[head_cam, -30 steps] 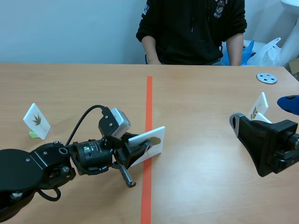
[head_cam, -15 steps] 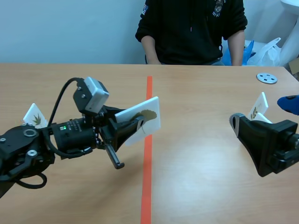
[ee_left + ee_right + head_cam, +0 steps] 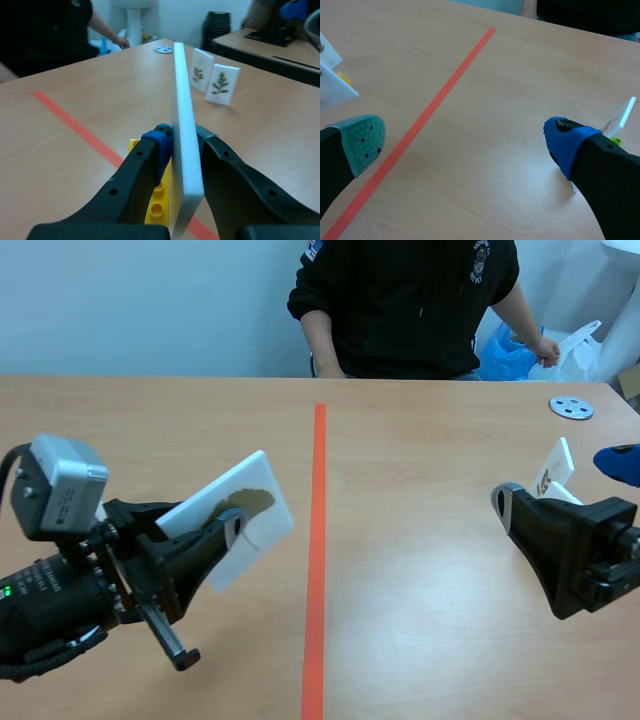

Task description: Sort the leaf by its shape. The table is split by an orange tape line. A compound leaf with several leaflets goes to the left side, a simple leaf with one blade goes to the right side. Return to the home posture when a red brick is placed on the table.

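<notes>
Two risks from here, sorting and grip.

I'm clamping my left gripper (image 3: 225,530) on the white leaf card (image 3: 235,485) and holding it tilted, apparently off the table, in the lower left of the scene frame, left of the orange tape line (image 3: 316,560). My right gripper (image 3: 465,145) is sitting spread wide with nothing in it at the right edge of the frame, next to another card (image 3: 553,468).

Risk 1, wrong side. One finger is covering part of the print. What's showing is reading as a single brownish blade, not several leaflets. If that's correct, the card belongs right of the tape and I'm hanging it over the wrong half. I can't confirm the shape from here.

Risk 2, grip. In the left wrist view the pads are pinching the card low, just above its yellow brick (image 3: 159,207), so most of the card is sticking out ahead of the fingers. That's acting as a lever: any bump could be rotating it in the pads or popping the brick off.

Risk 3, set-down. The card is leaning. Releasing it at this angle means it's landing on an edge and toppling, possibly across the tape.

Also watching for the red brick. None is showing right now.
</notes>
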Tool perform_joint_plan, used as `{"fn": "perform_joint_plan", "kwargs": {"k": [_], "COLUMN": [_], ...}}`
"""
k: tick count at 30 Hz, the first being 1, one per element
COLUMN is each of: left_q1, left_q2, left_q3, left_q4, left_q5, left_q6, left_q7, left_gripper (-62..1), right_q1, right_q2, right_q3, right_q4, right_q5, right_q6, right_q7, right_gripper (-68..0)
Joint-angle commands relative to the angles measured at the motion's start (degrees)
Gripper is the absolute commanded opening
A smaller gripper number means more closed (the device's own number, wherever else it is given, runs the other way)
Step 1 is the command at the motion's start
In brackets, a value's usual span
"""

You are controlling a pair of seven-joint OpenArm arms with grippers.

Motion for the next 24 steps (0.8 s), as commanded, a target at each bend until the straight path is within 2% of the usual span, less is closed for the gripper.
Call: {"fn": "perform_joint_plan", "kwargs": {"k": [1,5,8,14,19,24], "left_q1": [0.3,2.5,3.0,2.8,1.8,-1.8], "left_q2": [1.0,2.2,3.2,4.6,4.8,5.5], "left_q3": [-2.1,-6.5,-9.4,-12.7,-12.9,-13.5], "left_q4": [-0.3,-0.3,-0.4,-1.6,-5.5,-11.9], "left_q5": [-0.9,-3.0,-3.0,-3.3,-7.2,-9.4], "left_q6": [1.7,7.2,11.1,15.3,20.2,21.1], "left_q7": [1.0,5.2,7.9,9.8,9.8,8.9], "left_gripper": [-55.2,-55.2,-55.2,-55.2,-55.2,-55.2], "right_q1": [0.8,0.8,0.8,0.8,1.4,1.4], "right_q2": [0.0,0.0,0.0,0.0,0.0,0.0], "right_q3": [0.2,0.2,0.2,0.2,0.2,0.2], "right_q4": [0.2,0.2,0.2,0.2,0.2,0.2], "right_q5": [0.4,0.4,0.4,0.4,0.4,0.4], "right_q6": [-0.2,-0.2,-0.2,-0.2,-0.2,-0.2], "right_q7": [0.9,0.9,0.9,0.9,0.9,0.9], "right_gripper": [0.4,0.4,0.4,0.4,0.4,0.4]}}
